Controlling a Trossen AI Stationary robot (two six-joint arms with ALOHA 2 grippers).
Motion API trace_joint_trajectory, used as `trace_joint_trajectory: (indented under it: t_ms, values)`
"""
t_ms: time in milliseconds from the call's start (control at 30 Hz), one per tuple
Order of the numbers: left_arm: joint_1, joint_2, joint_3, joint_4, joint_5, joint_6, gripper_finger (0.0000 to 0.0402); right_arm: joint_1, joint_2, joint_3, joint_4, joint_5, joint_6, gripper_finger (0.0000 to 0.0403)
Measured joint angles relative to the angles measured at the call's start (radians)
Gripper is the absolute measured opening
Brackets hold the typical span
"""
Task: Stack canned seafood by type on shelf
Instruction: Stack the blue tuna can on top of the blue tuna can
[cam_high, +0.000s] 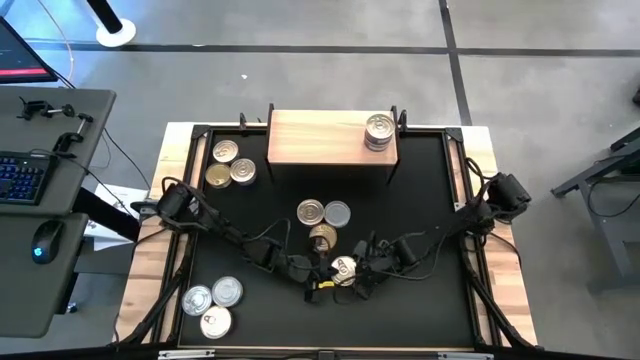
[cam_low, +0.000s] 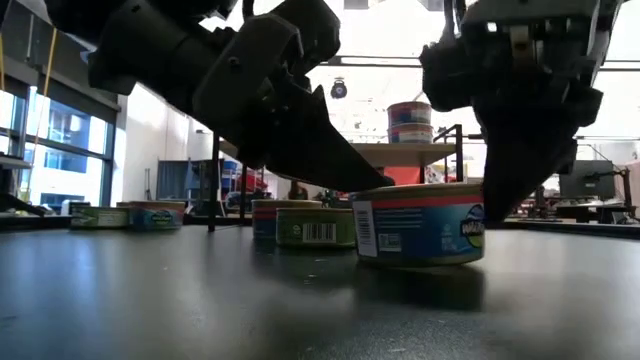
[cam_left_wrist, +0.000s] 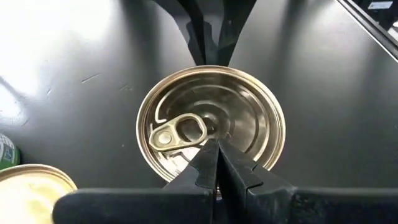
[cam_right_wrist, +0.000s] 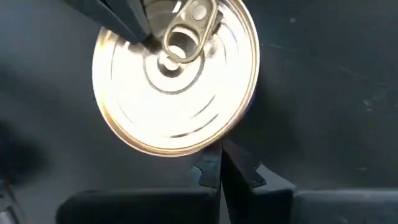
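Both grippers' fingers pressed together, holding nothing: left gripper (cam_left_wrist: 214, 163) over the gold-lidded tin (cam_left_wrist: 211, 124), right gripper (cam_right_wrist: 219, 167) at its rim. High and low views show stacked tins (cam_high: 379, 131) on the shelf (cam_high: 320, 138).

My left gripper (cam_high: 325, 272) and right gripper (cam_high: 358, 262) flank one tin (cam_high: 344, 267) near the table's (cam_high: 430, 310) front middle. Behind it sit three tins (cam_high: 322, 220). A stack of tins (cam_high: 379, 131) stands on the shelf (cam_high: 315, 138) at the back. Three tins (cam_high: 229, 164) lie back left, three more (cam_high: 213, 304) front left.
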Motion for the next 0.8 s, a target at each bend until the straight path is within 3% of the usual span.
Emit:
trace_joint_trajectory:
  t_ms: [567, 800]
  values:
    - [-0.018, -0.028, -0.002, -0.102, -0.034, 0.011, 0.0, 0.02, -0.023, 0.2, -0.047, 0.045, -0.148, 0.0]
    - [-0.022, -0.164, -0.004, -0.388, -0.09, -0.012, 0.0, 0.016, -0.023, 0.358, -0.192, 0.034, -0.4, 0.0]
